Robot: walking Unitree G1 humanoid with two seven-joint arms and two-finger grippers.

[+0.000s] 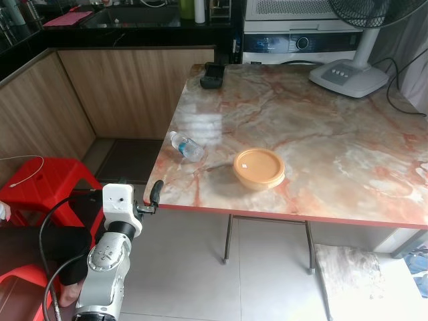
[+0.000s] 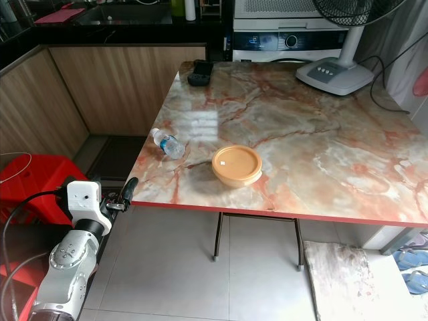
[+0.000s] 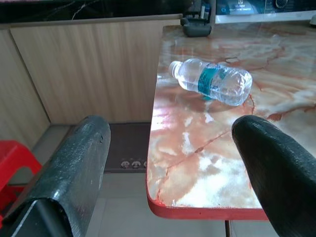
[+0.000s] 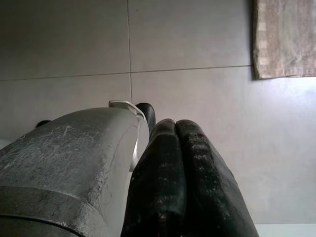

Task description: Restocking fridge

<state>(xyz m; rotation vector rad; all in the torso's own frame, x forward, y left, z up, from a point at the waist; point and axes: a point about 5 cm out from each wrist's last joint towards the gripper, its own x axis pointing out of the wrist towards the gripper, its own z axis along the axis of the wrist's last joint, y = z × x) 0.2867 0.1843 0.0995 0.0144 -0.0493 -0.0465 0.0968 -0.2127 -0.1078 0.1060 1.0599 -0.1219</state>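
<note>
The left gripper (image 3: 170, 168) is hovering with fingers spread at the table (image 1: 348, 167) corner, near the bottle (image 1: 186, 146); the right gripper (image 4: 182, 173) is hanging with fingers pressed together.

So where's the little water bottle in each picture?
Left eye view: the water bottle lies on its side near the table's left edge.
Right eye view: same spot, left of the orange bowl.
Left wrist view: it lies ahead, beyond the left gripper.
Right wrist view: not in it.
Shared landmark: the table's red-edged corner.
</note>
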